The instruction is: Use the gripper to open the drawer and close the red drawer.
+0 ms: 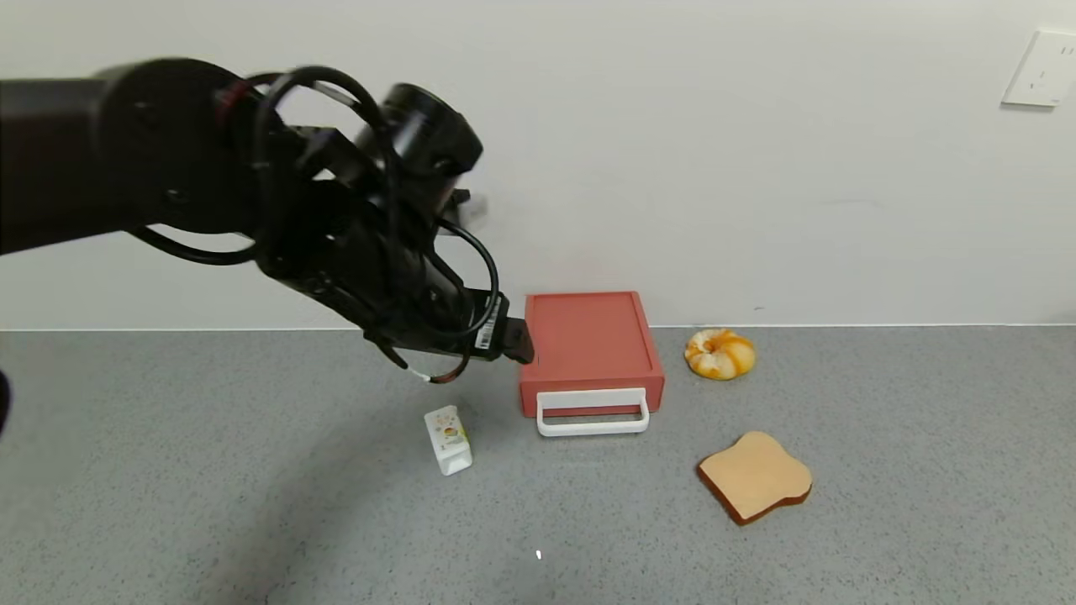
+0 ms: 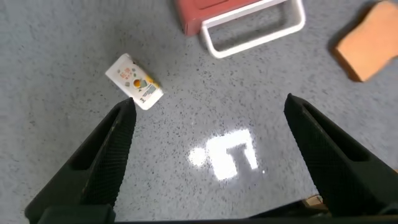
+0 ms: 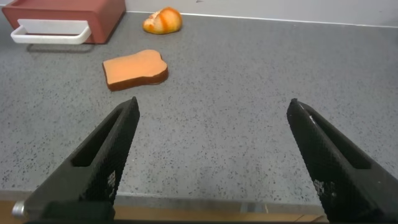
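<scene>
The brick-red drawer box [image 1: 588, 340] lies flat on the grey table by the back wall, its white loop handle [image 1: 593, 423] facing me. The drawer front looks flush with the box. My left gripper [image 1: 519, 343] hangs in the air just left of the box and above the table, open and empty. In the left wrist view its fingers [image 2: 102, 162] spread wide over bare table, with the box [image 2: 199, 9] and handle [image 2: 255, 28] ahead. My right gripper [image 3: 211, 102] is open and empty near the table's front edge, out of the head view; the box [image 3: 62, 9] shows far off.
A small white carton [image 1: 448, 439] lies left of the handle, below the left gripper. A bread slice [image 1: 755, 475] lies front right of the box and a glazed bun [image 1: 719, 353] right of it. The wall is close behind the box.
</scene>
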